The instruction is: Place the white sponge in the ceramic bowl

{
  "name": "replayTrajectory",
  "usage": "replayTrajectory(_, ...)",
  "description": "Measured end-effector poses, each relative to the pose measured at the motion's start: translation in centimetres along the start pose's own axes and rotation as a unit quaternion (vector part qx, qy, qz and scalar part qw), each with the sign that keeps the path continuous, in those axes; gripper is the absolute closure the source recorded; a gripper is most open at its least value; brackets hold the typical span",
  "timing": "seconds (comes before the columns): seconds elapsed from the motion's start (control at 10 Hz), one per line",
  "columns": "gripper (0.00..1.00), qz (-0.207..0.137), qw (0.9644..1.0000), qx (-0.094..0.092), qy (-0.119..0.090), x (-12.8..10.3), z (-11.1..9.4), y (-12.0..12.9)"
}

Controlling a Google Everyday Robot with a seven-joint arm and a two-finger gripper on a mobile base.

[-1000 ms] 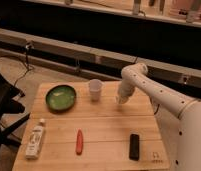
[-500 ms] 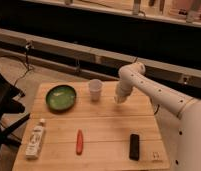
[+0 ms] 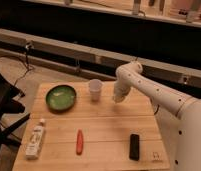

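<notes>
The ceramic bowl (image 3: 61, 96), green inside with a darker rim, sits at the back left of the wooden table (image 3: 104, 125). My gripper (image 3: 117, 98) hangs at the end of the white arm (image 3: 144, 82), just above the table's back right part, to the right of the white translucent cup (image 3: 95, 89). No white sponge shows on its own; it is either hidden at the gripper or out of view. The gripper is well apart from the bowl, with the cup between them.
A white tube with a label (image 3: 35, 139) lies at the front left. A red-orange stick-shaped object (image 3: 79, 141) lies at the front middle and a black block (image 3: 134, 146) at the front right. A dark chair (image 3: 4, 107) stands left of the table.
The gripper has shifted slightly to the left, toward the cup. The things on the table have not moved.
</notes>
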Motion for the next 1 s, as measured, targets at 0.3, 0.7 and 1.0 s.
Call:
replayTrajectory(0.3,1.00,-0.005,1.0000,0.001,0.002,-0.3,-0.3,0.0)
replayTrajectory(0.7,1.00,-0.019,0.9998,0.004,0.003,-1.6,-0.6,-0.3)
replayTrajectory(1.0,1.00,-0.026,0.9996,0.007,0.003,-2.0,-0.9,-0.3)
